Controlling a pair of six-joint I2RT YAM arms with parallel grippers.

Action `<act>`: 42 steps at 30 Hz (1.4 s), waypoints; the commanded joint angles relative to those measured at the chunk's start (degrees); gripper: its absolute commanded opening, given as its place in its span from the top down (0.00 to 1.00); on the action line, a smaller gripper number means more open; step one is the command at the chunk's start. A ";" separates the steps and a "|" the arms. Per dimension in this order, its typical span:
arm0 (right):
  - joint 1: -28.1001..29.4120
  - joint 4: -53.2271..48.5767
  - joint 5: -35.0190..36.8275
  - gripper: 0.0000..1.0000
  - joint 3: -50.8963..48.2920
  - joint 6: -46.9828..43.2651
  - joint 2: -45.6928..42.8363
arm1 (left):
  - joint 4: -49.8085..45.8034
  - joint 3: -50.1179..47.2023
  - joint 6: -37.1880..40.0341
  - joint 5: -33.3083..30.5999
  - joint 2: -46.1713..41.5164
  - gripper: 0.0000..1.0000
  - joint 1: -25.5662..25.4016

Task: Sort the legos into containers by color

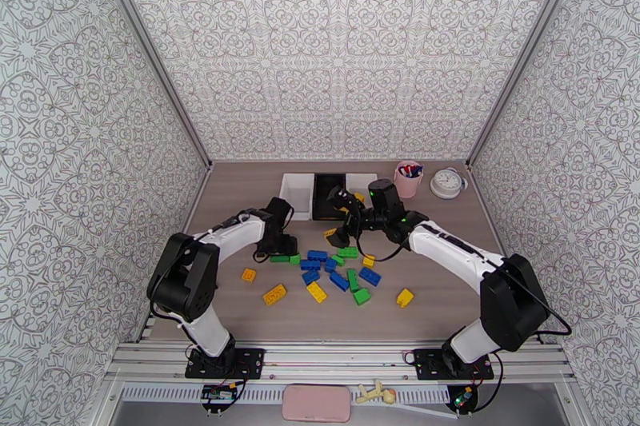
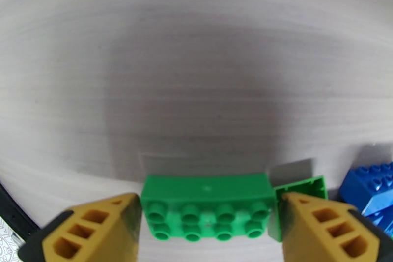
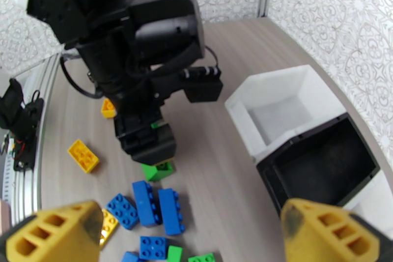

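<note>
My left gripper (image 1: 282,252) is down on the table, its yellow fingers (image 2: 98,228) pressed against both ends of a long green lego (image 2: 206,211), also seen as the green lego (image 3: 157,170) under the left arm. A small green piece (image 2: 304,189) lies just to the right of it. Blue legos (image 1: 336,272), green ones and yellow legos (image 1: 274,293) lie scattered mid-table. A white bin (image 1: 296,194), a black bin (image 1: 328,197) and a second white bin (image 1: 362,182) stand in a row at the back. My right gripper (image 1: 344,216) hovers open by the black bin (image 3: 319,164), nothing between its fingers (image 3: 59,233).
A pink cup of pens (image 1: 408,178) and a round white clock (image 1: 448,182) stand at the back right. Patterned walls close in the table on three sides. The two arms are close together near the brick pile.
</note>
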 commanded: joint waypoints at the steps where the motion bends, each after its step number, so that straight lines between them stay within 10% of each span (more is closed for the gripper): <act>1: 0.48 -0.86 -0.28 0.00 1.69 -0.37 0.60 | -0.65 -0.15 -0.59 -0.03 1.69 0.24 0.19; 25: 0.43 1.96 0.77 0.00 0.77 1.50 -0.65 | -1.95 1.58 -1.77 -4.05 -2.52 0.44 -0.49; 42: 0.24 11.43 5.85 0.00 -3.63 6.92 -3.40 | 16.67 15.06 -1.54 -9.61 -0.82 0.44 -1.90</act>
